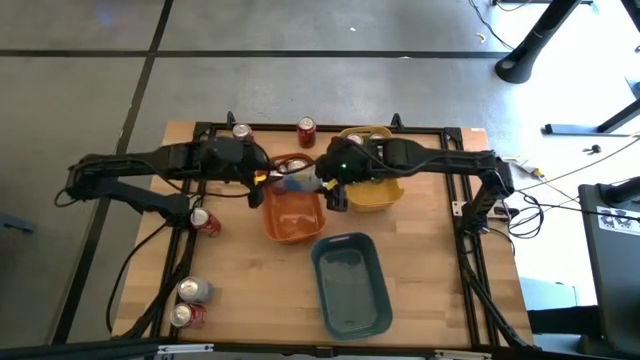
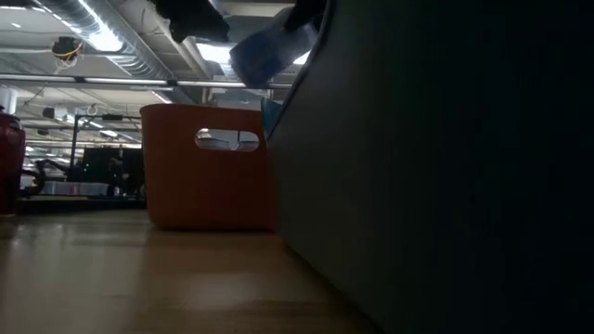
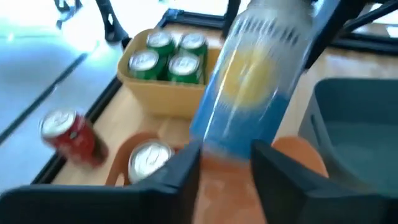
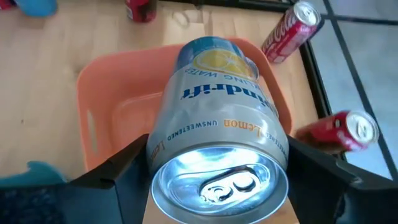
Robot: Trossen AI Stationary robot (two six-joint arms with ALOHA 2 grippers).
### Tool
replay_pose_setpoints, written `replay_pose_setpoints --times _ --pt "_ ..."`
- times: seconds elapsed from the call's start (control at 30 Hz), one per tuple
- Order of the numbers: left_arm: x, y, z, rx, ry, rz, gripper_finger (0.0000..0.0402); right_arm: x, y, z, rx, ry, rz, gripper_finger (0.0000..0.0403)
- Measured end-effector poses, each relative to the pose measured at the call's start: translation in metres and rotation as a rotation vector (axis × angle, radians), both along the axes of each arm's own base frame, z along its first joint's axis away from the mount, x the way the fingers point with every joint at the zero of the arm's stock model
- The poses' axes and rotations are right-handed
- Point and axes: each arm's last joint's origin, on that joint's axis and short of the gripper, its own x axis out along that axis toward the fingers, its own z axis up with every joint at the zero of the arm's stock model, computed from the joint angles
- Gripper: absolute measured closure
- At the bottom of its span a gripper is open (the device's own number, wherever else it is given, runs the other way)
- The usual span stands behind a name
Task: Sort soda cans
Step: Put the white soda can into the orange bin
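A silver-and-blue lemon soda can [image 4: 217, 149] hangs over the orange bin [image 1: 293, 212], held between the fingers of the right gripper [image 1: 333, 190], which close on its sides near the silver top. The left gripper [image 1: 268, 178] is just beside the can's other end, above the same bin; its fingers [image 3: 180, 174] stop short of the can's blue base. Inside the orange bin lies 1 silver-topped can [image 3: 149, 158]. Just beside the orange bin, on its right-arm side, the yellow bin [image 3: 163, 93] holds 4 green cans [image 3: 169, 57] standing upright. A red can [image 1: 306, 131] and another can [image 1: 241, 132] stand beyond the orange bin at the table's far edge. Another red can [image 1: 203, 221] stands on the left-arm side of the orange bin. 2 more cans [image 1: 188, 303] sit well apart from it near the front left corner. The blue-grey bin [image 1: 350, 282] stands just in front of the orange bin.
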Motion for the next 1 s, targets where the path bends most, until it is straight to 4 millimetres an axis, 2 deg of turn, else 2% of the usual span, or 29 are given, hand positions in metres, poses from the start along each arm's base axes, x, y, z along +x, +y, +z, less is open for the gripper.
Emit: replay_pose_setpoints --times 0.13,0.23,0.43,0.63,0.8,0.9,1.0 --pt "0.005 -0.001 -0.005 0.025 0.031 -0.026 0.0362 0.006 0.001 -0.003 -0.032 -0.015 0.035 0.0118" --pt "0.011 0.0 -0.008 0.032 0.038 -0.03 0.0395 0.009 0.002 -0.003 -0.022 -0.028 0.057 0.0118" --pt "0.023 0.001 -0.021 0.007 0.1 -0.015 0.0385 0.011 0.002 -0.002 -0.026 -0.052 0.085 0.0118" --pt "0.039 -0.005 -0.034 -0.006 0.149 -0.034 0.0399 0.013 0.003 0.0 -0.024 -0.083 0.093 0.0119" --pt "0.048 -0.008 -0.044 -0.026 0.18 -0.034 0.0394 0.015 0.003 0.003 -0.006 -0.126 0.11 0.0119" --pt "0.049 -0.008 -0.045 -0.032 0.184 -0.035 0.0393 0.019 0.003 0.002 -0.002 -0.138 0.115 0.0119" --pt "0.042 -0.009 -0.044 -0.043 0.212 -0.031 0.0392 0.025 0.003 -0.005 -0.003 -0.127 0.113 0.0119"
